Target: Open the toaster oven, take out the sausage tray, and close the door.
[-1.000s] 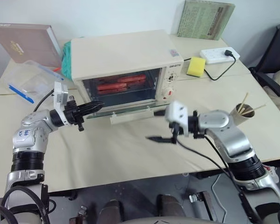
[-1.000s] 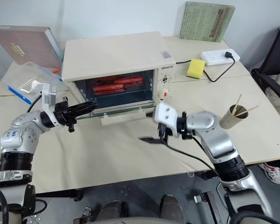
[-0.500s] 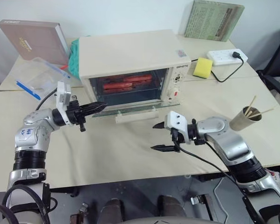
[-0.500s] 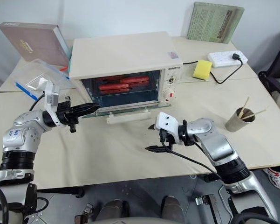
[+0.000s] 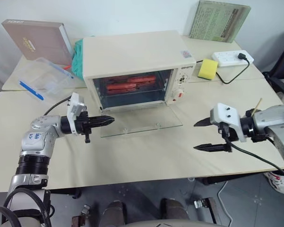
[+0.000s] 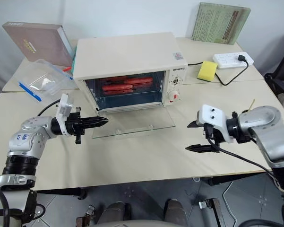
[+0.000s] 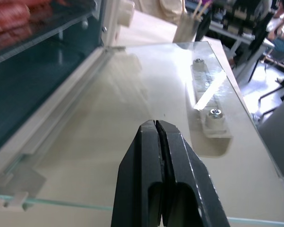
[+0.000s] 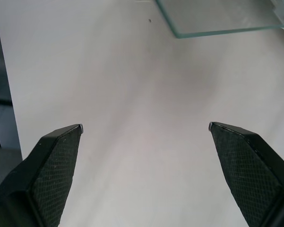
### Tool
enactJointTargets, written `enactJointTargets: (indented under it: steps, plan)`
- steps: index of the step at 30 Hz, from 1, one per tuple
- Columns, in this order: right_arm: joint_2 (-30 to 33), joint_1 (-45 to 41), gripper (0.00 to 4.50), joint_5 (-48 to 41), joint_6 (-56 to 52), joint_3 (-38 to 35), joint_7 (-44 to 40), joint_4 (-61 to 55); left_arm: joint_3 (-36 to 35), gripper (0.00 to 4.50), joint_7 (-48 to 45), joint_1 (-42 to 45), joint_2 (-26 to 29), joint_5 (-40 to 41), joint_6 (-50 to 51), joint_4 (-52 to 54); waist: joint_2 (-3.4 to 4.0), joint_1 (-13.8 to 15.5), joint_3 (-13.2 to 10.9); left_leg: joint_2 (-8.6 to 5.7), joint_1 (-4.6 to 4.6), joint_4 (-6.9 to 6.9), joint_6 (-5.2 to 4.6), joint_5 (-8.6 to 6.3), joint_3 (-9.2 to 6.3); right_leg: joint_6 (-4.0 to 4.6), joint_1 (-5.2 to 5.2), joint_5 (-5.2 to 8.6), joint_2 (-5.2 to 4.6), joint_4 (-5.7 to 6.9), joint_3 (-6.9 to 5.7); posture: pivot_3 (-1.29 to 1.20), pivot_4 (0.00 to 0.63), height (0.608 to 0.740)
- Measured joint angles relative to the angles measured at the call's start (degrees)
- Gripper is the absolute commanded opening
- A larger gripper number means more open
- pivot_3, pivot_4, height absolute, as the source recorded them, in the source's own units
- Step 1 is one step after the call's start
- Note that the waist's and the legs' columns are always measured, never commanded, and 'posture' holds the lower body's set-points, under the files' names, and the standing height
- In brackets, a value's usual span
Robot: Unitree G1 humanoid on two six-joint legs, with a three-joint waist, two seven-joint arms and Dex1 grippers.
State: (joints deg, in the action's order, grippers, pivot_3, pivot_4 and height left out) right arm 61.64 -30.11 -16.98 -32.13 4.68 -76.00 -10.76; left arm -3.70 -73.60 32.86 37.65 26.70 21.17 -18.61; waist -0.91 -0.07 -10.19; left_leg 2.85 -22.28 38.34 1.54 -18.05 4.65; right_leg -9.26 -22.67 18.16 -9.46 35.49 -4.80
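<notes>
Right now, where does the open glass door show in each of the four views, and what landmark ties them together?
Left eye view: the door lies flat on the table in front of the toaster oven.
Right eye view: same place, below the oven's window.
Left wrist view: the glass spreads ahead of the shut left gripper.
Right wrist view: one glass corner beyond the open right gripper.
Shared landmark: the door's glass edge.

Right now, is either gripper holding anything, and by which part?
Nothing is held. The left gripper is shut on nothing at the door; the right gripper is open.
</notes>
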Motion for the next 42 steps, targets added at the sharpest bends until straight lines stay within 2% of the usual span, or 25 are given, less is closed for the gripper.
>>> enactJointTargets:
  steps: [3, 6, 14, 19, 22, 27, 33, 42]
  plan:
    - [-0.73, -4.19, 4.50, 0.72, 1.10, 0.01, 1.09, 0.91, 0.92, 0.02, -0.59, -0.09, 0.13, -0.92, -0.65, 0.00, 0.00, -0.16, 0.00, 0.00, 0.02, -0.01, 0.00, 0.00, 0.01, 0.00, -0.01, 0.00, 0.00, 0.01, 0.00, 0.00, 0.150, 0.740]
    - [-5.10, -8.84, 4.50, 1.79, 1.28, 0.79, 4.32, 0.06, 2.91, 0.02, -1.00, -0.70, 0.68, -2.75, -0.94, 0.07, 0.00, -0.20, 0.00, 0.01, 0.02, -0.03, 0.00, 0.00, 0.00, 0.00, -0.01, 0.00, 0.00, 0.02, -0.01, 0.00, 0.150, 0.740]
    - [-16.63, -12.85, 4.50, 3.08, -0.40, 4.73, 13.79, -4.54, 4.81, 0.02, -1.14, -2.70, 1.74, -5.11, -1.64, 2.63, -0.01, 0.11, 0.00, 0.01, -0.05, 0.06, 0.00, 0.00, -0.02, 0.00, -0.04, 0.00, 0.00, 0.06, -0.02, 0.00, 0.150, 0.740]
    - [-23.08, -14.41, 4.50, 7.86, -0.40, 9.94, 20.57, -5.49, 4.68, 0.02, -0.83, -5.17, 3.29, -6.80, -7.02, 4.77, 0.04, -0.25, 0.03, 0.02, 0.04, 0.00, 0.00, 0.00, 0.00, 0.01, -0.04, 0.00, 0.00, 0.13, 0.00, 0.00, 0.150, 0.740]
    - [-25.92, -15.66, 4.50, 15.75, 2.71, 16.08, 25.26, -3.75, 1.86, 0.02, 1.38, -7.82, 2.45, -4.72, -5.53, 6.92, 0.05, -0.56, 0.02, 0.02, -0.01, 0.00, 0.00, 0.00, 0.00, 0.02, -0.09, 0.00, 0.00, 0.15, 0.02, 0.00, 0.150, 0.740]
    - [-31.79, -18.57, 4.50, 23.96, 8.73, 21.20, 30.71, 3.22, -3.10, 0.02, 4.68, -12.26, 1.08, 0.11, -2.59, 11.16, 0.04, -1.29, 0.02, 0.02, -0.06, -0.03, 0.00, 0.00, -0.05, 0.02, -0.12, 0.00, -0.01, 0.16, -0.03, 0.00, 0.150, 0.740]
    - [-41.20, -24.82, 4.50, 36.36, 14.97, 26.74, 42.18, 20.53, -10.30, 0.02, 8.95, -19.15, -2.65, 5.23, -3.38, 17.79, 0.04, -2.95, 0.03, 0.05, 0.02, -0.14, 0.04, 0.02, -0.06, 0.02, -0.13, 0.00, -0.03, 0.22, -0.07, 0.00, 0.150, 0.740]
    - [-45.02, -27.10, 4.50, 47.19, 22.56, 30.20, 49.70, 30.00, -16.64, 0.02, 16.78, -26.11, -5.49, 8.36, -4.43, 25.07, 0.04, -3.40, 0.03, 0.05, 0.01, -0.16, 0.07, 0.00, -0.14, 0.03, -0.13, 0.00, -0.04, 0.23, -0.15, 0.00, 0.150, 0.740]
